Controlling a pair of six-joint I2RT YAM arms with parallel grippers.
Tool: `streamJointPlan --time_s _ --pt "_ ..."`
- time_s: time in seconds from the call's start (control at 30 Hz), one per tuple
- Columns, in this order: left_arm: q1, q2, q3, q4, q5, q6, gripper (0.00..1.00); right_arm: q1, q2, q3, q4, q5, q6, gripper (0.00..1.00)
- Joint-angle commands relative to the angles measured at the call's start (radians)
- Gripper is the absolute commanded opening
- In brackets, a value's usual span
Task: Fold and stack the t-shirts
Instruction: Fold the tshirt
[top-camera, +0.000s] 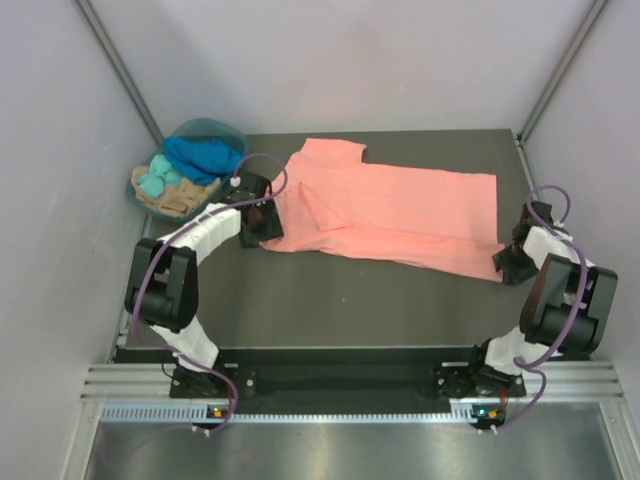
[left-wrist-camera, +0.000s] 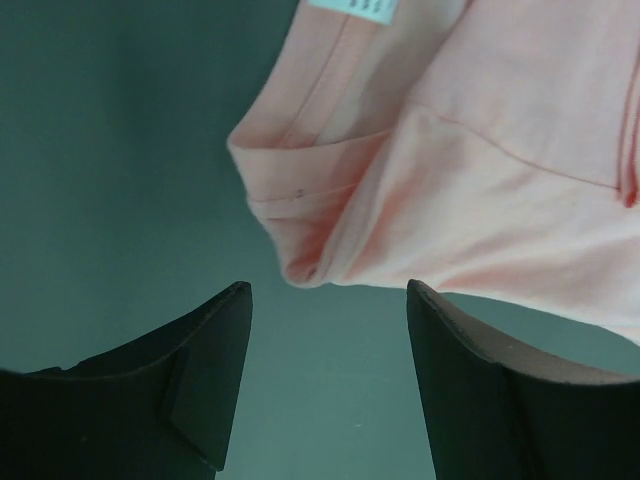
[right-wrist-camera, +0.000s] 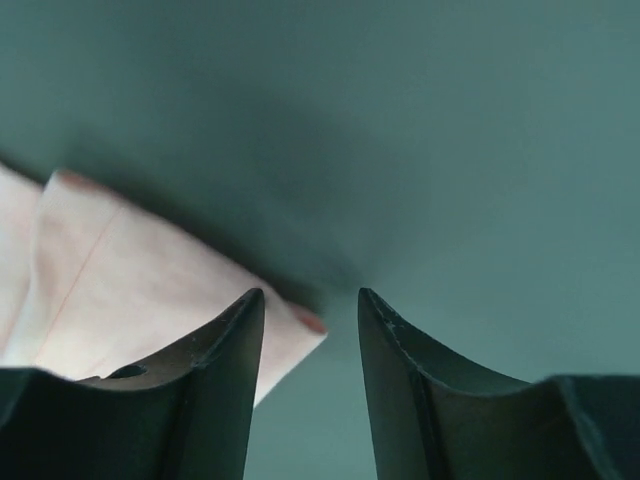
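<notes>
We judge the job to be at an early stage. Only the salmon-pink t-shirt (top-camera: 400, 205) is out on the dark surface (top-camera: 350, 300), lying across its far half with the collar end toward the left. It looks partly folded, with a long layer laid over along its length and a crease running from the sleeve area to the hem, but it is not yet a compact bundle, so more folds seem to be needed. The blue t-shirt (top-camera: 205, 155), the turquoise t-shirt (top-camera: 155, 180) and the tan t-shirt (top-camera: 175, 200) sit crumpled in the round teal basket (top-camera: 205, 128) at the far left corner, unfolded. No stack is in view, so most of the work is left. The left gripper (top-camera: 258, 222) is by the pink shirt's near-left edge. In its wrist view the jaws stand wide apart with nothing between them, and the folded sleeve edge lies just beyond the fingertips. The right gripper (top-camera: 510, 262) is at the shirt's near-right corner. Its jaws are parted too, and the corner of fabric shows just beyond the left finger, lying loose and not pinched. The only writing is a small pale aqua label (left-wrist-camera: 358, 8) near the collar, whose print is too small for us to read.
</notes>
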Motion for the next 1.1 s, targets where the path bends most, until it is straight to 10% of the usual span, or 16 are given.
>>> streamJointPlan --time_s 0.0,0.2,0.43,0.97,1.07 --pt "0.022 -0.067 -0.024 0.076 0.078 -0.039 0.68 -0.059 0.025 0.004 0.087 0.067 -0.033 0.43" --pt "0.022 -0.094 -0.127 0.169 0.220 -0.035 0.68 -0.076 0.067 0.018 0.136 0.075 -0.073 0.24" --pt "0.022 -0.053 -0.119 0.112 0.023 0.013 0.64 -0.076 0.047 0.018 0.153 0.115 -0.099 0.00" --pt "0.022 0.041 -0.061 0.135 -0.083 0.036 0.38 -0.078 0.010 0.055 0.118 0.102 -0.144 0.01" --pt "0.024 0.031 -0.048 0.125 -0.089 0.034 0.40 -0.076 -0.010 0.091 0.034 0.091 -0.112 0.21"
